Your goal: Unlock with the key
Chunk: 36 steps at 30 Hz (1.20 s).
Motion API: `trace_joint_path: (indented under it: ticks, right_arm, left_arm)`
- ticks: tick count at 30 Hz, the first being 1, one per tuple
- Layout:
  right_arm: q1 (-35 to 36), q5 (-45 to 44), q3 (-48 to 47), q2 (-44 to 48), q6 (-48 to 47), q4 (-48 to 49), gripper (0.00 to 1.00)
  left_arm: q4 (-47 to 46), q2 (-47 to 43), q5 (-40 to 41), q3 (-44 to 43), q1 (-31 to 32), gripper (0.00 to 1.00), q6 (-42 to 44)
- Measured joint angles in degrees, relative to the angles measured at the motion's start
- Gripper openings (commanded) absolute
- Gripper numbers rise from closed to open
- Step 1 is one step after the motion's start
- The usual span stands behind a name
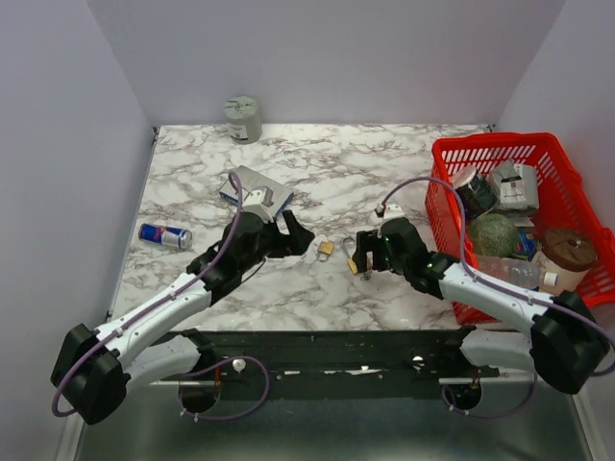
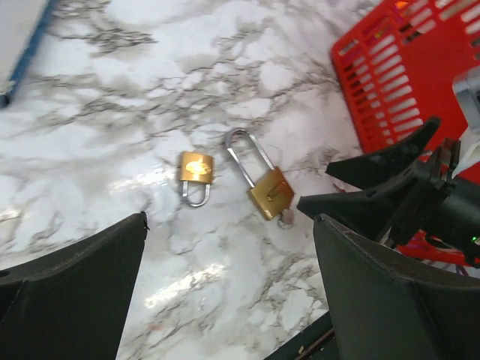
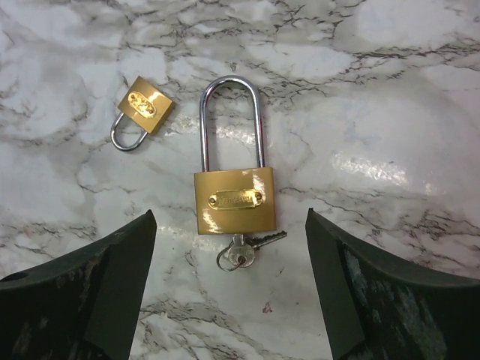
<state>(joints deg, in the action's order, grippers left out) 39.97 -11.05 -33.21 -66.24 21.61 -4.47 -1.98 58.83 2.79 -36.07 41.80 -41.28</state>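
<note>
Brass padlock (image 3: 234,202) under wide right gripper (image 3: 229,214)

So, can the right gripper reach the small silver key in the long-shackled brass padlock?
Probably yes: the right gripper is open, and the small silver key lies uncovered between its fingers.

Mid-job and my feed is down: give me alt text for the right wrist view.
A long-shackle brass padlock lies flat on the marble table, a key in its keyhole, between the open jaws of the right gripper. A smaller brass padlock lies up-left, apart from it.
</note>
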Motion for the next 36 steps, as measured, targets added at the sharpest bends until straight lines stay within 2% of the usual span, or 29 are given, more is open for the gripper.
trace_joint_path:
  ticks: [4, 7, 15, 20, 27, 30, 31, 33, 34, 36]
  right_arm:
    - [0.0, 2.1, -4.2, -7.1, -2.8, -3.0, 0.90]
    - [0.0, 2.6, -6.3, -10.3, -3.8, -4.5, 0.90]
    - [0.0, 3.2, -10.1, -18.1, -4.1, -8.0, 0.89]
    - [0.0, 3.3, -10.8, -20.3, -4.0, -9.6, 0.82]
    - [0.9, 3.0, -12.5, -22.7, -3.9, -10.8, 0.82]
    - [1.4, 2.4, -12.9, -23.2, -3.9, -11.1, 0.75]
    - [1.3, 2.2, -12.9, -23.3, -3.9, -11.2, 0.64]
    - [1.4, 1.9, -13.2, -23.6, -3.7, -11.5, 0.53]
    - [1.5, 1.6, -13.4, -23.7, -3.7, -11.5, 0.45]
    - [1.5, 1.3, -13.5, -23.8, -3.5, -11.7, 0.36]
  left_arm:
    - [11.0, -1.3, -3.8, -5.2, -7.1, 0.99, 1.6]
    - [15.0, -0.9, -6.3, -9.4, -9.9, 0.99, 4.3]
    - [15.5, -1.2, -11.6, -9.3, -11.7, 0.99, 11.1]
    - [15.7, -1.2, -12.6, -9.1, -12.0, 0.99, 13.5]
    - [15.9, -1.6, -13.0, -9.0, -12.1, 0.99, 14.6]
    - [16.0, -1.6, -13.0, -8.9, -12.1, 0.99, 14.8]
    - [16.2, -1.6, -13.0, -8.9, -12.1, 0.99, 14.8]
    - [16.4, -1.6, -13.0, -8.9, -12.1, 0.99, 14.9]
    - [16.5, -1.6, -13.0, -8.9, -12.1, 0.99, 14.9]
    - [16.6, -1.6, -13.2, -8.8, -12.1, 0.99, 15.0]
